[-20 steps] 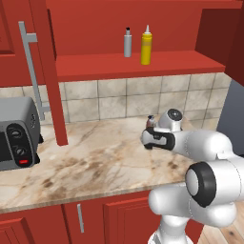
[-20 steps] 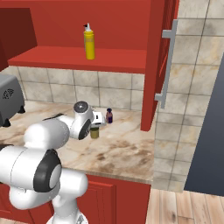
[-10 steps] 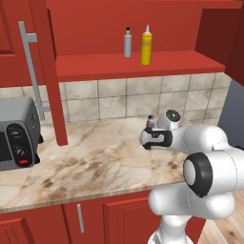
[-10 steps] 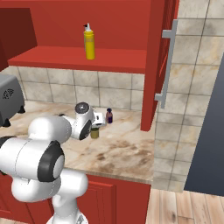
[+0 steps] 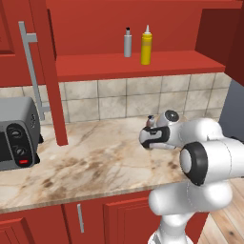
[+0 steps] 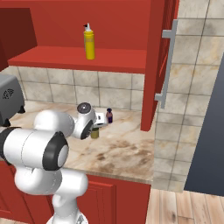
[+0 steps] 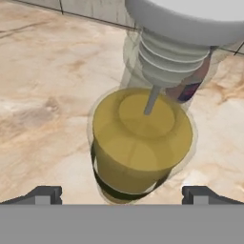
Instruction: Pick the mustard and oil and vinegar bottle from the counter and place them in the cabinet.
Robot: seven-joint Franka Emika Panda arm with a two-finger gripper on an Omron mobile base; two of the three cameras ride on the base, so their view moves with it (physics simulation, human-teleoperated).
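Note:
The yellow mustard (image 5: 146, 47) (image 6: 89, 43) stands upright on the red shelf of the cabinet (image 5: 157, 63) (image 6: 65, 59). The olive-brown oil and vinegar bottle (image 6: 94, 133) (image 7: 138, 143) stands on the counter (image 5: 95, 162) (image 6: 127, 153), its pale neck and grey top rising toward the hand camera. My gripper (image 5: 150, 138) (image 6: 96, 127) (image 7: 121, 194) is open around the bottle from above. Its fingertips (image 7: 45, 193) stand wide apart on either side of the bottle's body, clear of it.
A slim grey bottle (image 5: 127, 44) stands left of the mustard on the shelf. A tiny dark brown bottle (image 6: 109, 116) (image 7: 190, 86) sits just behind the olive one. A grey toaster (image 5: 16, 138) (image 6: 8, 96) is at the counter's left. The open cabinet door (image 5: 47, 71) (image 6: 162, 65) carries a bar handle.
The arm's elbow has swung a little while the hand stays almost in place over the olive bottle. The jaws stay open.

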